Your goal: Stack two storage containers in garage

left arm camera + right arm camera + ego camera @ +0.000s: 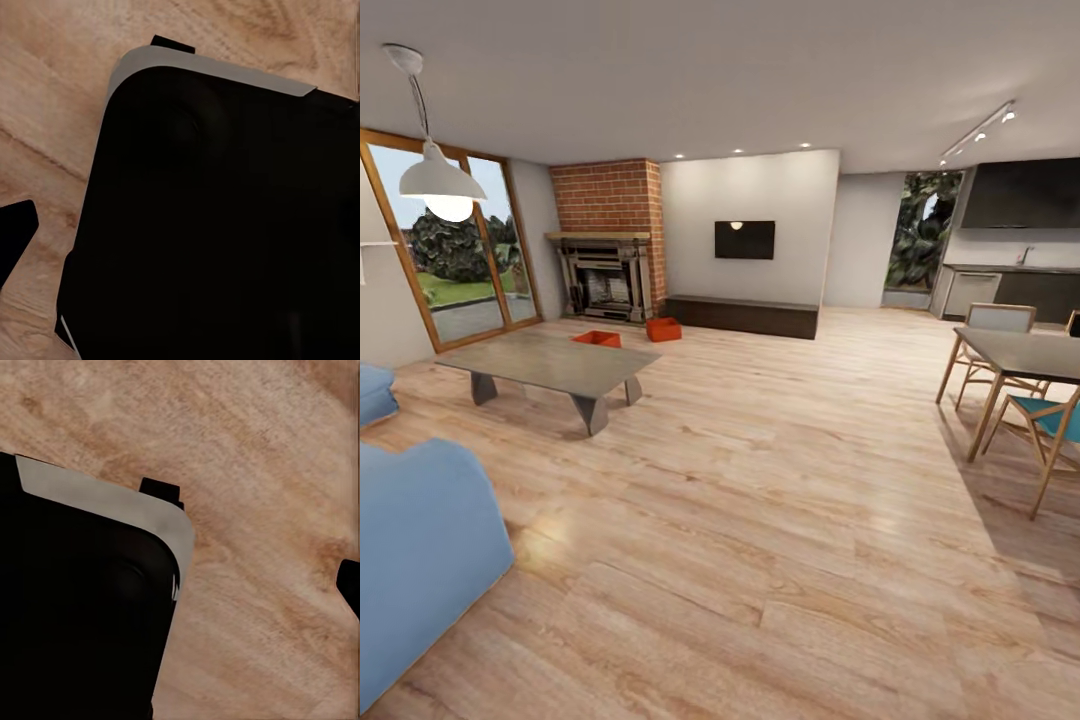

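Observation:
I am in the living room with its light wood-plank floor (780, 520). Two orange-red storage containers stand on that floor far ahead, near the brick fireplace (607, 240). One container (598, 338) sits just behind the low grey coffee table (550, 363); the other (663, 329) is a little to its right, by the dark bench under the TV. In the left wrist view a dark fingertip (15, 234) juts in over the planks beside my black base (217, 225). The right wrist view has a dark fingertip (350, 585) at the frame edge, with my base (75, 615) below. Whether either gripper's jaws are apart is unclear.
A blue sofa (415, 560) fills the near left. The coffee table lies between me and the left container. A dining table (1025, 352) with wooden chairs stands at the right. Glass doors (455, 250) line the left wall. Wide open plank floor runs through the middle.

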You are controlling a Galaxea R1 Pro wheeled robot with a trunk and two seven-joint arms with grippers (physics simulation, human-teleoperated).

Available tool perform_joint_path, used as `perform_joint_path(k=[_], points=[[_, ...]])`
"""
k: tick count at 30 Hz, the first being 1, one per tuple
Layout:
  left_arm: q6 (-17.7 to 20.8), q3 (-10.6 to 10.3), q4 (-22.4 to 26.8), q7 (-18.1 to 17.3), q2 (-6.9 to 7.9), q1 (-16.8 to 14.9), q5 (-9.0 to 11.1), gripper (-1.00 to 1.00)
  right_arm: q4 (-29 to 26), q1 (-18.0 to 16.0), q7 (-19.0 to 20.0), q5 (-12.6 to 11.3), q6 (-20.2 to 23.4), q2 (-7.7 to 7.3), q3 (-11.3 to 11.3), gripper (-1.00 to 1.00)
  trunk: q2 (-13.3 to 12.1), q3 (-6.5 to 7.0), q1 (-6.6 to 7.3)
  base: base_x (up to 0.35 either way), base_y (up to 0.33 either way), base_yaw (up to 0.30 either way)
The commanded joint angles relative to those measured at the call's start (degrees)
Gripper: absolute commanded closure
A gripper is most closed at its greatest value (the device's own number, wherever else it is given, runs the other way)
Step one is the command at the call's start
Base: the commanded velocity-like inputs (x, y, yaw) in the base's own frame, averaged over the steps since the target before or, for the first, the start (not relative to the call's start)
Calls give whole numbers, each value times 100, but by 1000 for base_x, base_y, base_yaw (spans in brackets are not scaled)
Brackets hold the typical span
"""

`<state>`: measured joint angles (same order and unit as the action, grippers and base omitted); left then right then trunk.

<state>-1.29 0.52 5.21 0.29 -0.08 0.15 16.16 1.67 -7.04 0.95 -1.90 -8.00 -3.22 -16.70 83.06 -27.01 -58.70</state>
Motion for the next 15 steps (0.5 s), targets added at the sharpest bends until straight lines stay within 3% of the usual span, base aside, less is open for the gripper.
perform_joint_path(k=[1,15], points=[[-10,2,7,4,-1,0,26,-100,18,-7,10,-24,-35,-1,-30,-100,2,-5,-3,324,0,0],[-4,1,7,6,-10,2,27,-100,18,-7,10,-28,-23,-3,-27,-100,2,-5,-3,324,0,0]])
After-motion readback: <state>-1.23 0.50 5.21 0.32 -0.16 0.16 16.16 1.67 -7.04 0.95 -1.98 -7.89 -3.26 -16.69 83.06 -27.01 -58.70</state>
